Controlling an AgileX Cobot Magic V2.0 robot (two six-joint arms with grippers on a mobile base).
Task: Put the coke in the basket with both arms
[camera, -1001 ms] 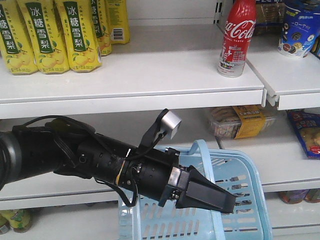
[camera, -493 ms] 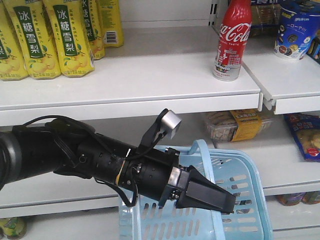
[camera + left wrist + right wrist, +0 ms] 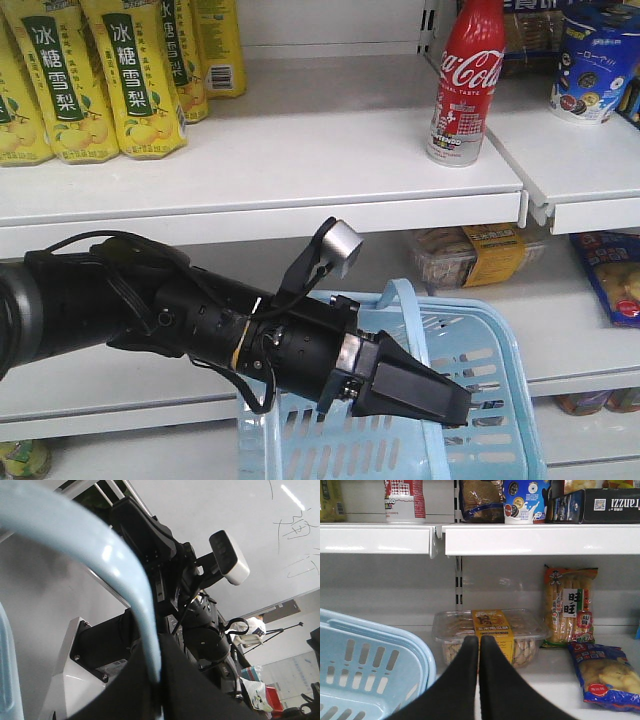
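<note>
The coke (image 3: 465, 85), a red bottle with white script, stands upright on the upper shelf at the back right. Its pale lower part shows at the top left of the right wrist view (image 3: 404, 500). The light-blue basket (image 3: 500, 340) hangs low, in front of the lower shelf. My left gripper (image 3: 159, 690) is shut on the basket's handle (image 3: 125, 565), which arches up from between the jaws. My right gripper (image 3: 479, 642) is shut and empty. It lies just right of the basket's rim (image 3: 422, 662) and points at a clear snack box. In the front view my left arm reaches across the basket, well below the coke.
Yellow pear-drink bottles (image 3: 135, 75) fill the upper shelf's left. A blue snack cup (image 3: 590, 60) stands right of the coke. A clear cookie box (image 3: 490, 632), a rice-cracker pack (image 3: 569, 605) and a blue snack bag (image 3: 605, 672) lie on the lower shelf.
The shelves and the coke have shifted a little to the left in the front view. The arm and the basket keep the same place in the frame.
</note>
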